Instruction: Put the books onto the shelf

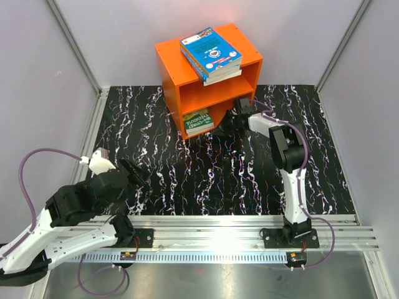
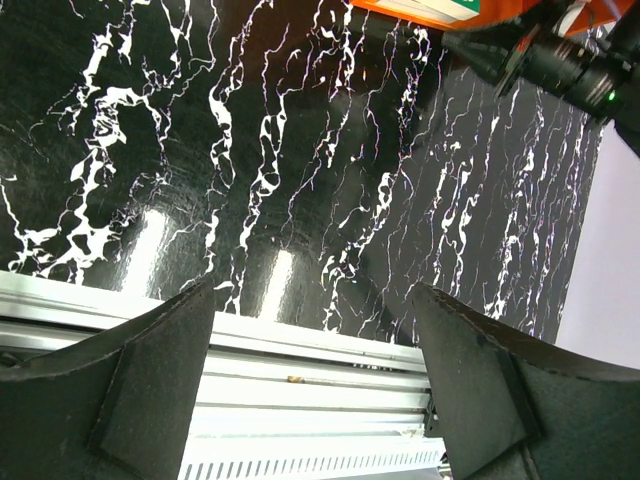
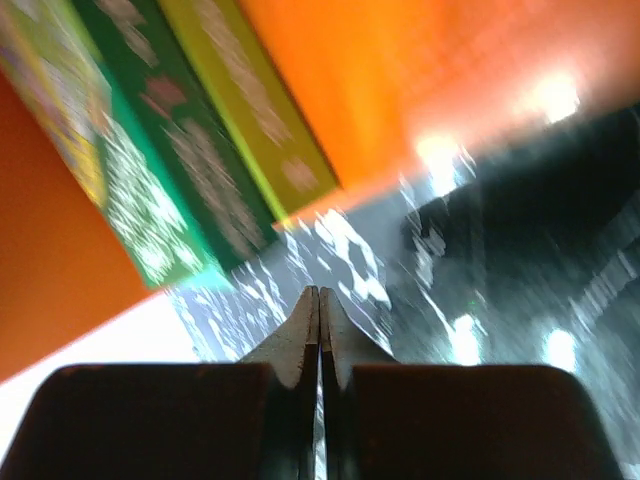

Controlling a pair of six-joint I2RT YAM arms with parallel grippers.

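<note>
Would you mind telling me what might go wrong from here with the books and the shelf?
The blue books lie stacked askew on top of the orange shelf, near its front edge; a knock to the shelf could slide them off. The right fingers, shut, sit close to the green books in the lower compartment, and might nudge them crooked or shift the shelf.

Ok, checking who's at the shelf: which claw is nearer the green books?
Right. The right claw is just beside the green books at the shelf; the left claw hangs over the front left of the table.
</note>
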